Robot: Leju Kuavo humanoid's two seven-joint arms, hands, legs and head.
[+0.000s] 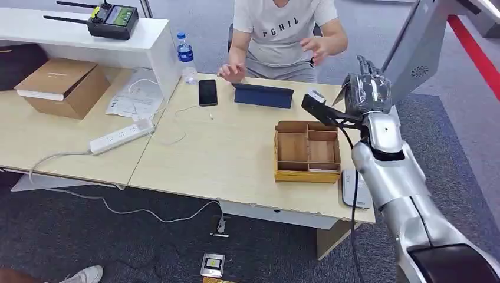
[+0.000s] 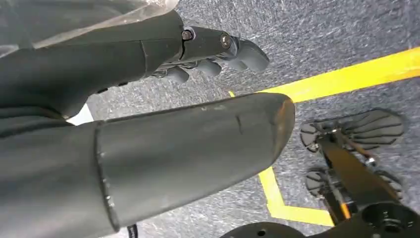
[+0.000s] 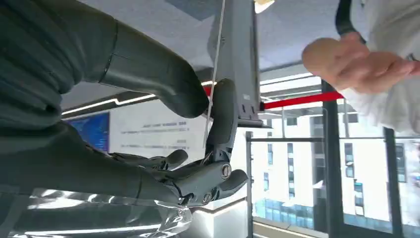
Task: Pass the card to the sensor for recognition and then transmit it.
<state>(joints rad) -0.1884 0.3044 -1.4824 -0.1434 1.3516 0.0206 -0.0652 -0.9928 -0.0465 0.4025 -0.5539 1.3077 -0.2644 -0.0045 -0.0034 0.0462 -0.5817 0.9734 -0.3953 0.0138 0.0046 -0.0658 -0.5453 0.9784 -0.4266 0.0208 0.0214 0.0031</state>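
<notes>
My right hand (image 1: pixel 367 88) is raised above the table's far right corner, just beside the slanted grey sensor stand (image 1: pixel 415 56). It pinches a thin pale card (image 3: pixel 213 84), seen edge-on, between the thumb (image 3: pixel 148 69) and a dark finger. The card stands clear of the grey sensor panel (image 3: pixel 240 54). My left hand (image 2: pixel 218 49) hangs over grey carpet with nothing in it, its fingers loosely apart from the thumb. A seated person across the table holds one hand (image 1: pixel 318 47) up near my right hand, and it also appears in the right wrist view (image 3: pixel 356 64).
On the table (image 1: pixel 230 159) lie a compartmented wooden box (image 1: pixel 306 151), a dark tablet (image 1: pixel 263 95), a phone (image 1: pixel 207 92), a water bottle (image 1: pixel 186 56), a power strip (image 1: pixel 121 137) and a cardboard box (image 1: pixel 59 85). A grey device (image 1: pixel 354 188) sits at the near right edge.
</notes>
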